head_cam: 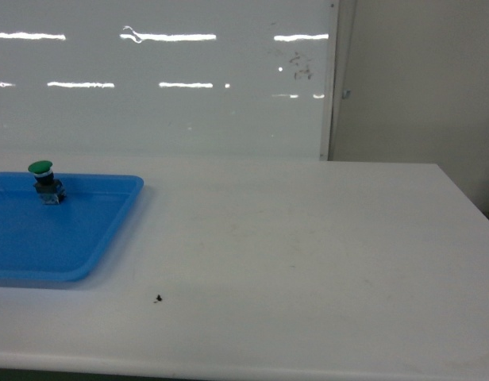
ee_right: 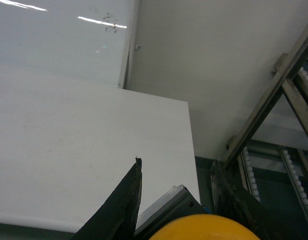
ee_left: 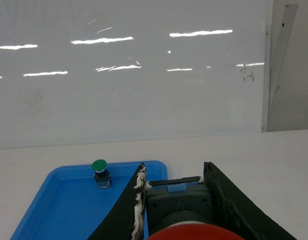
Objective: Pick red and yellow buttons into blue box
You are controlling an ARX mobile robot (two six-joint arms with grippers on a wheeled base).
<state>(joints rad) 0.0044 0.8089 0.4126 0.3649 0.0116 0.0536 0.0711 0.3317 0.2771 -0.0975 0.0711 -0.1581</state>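
The red button (ee_left: 193, 232) fills the bottom of the left wrist view, red cap toward the camera and dark body behind it. My left gripper (ee_left: 174, 166) is shut on it, held above the table. The right wrist view shows the yellow button (ee_right: 204, 229) the same way, with my right gripper (ee_right: 177, 163) shut on it near the table's right edge. The blue box is out of view. Neither gripper shows in the head view.
A shallow blue tray (head_cam: 38, 246) lies at the table's left with a green-capped button (head_cam: 43, 179) standing in its far part; both tray (ee_left: 59, 210) and green button (ee_left: 100, 172) show to the left of the left gripper. A metal roller rack (ee_right: 274, 115) stands beyond the white table (head_cam: 308, 254).
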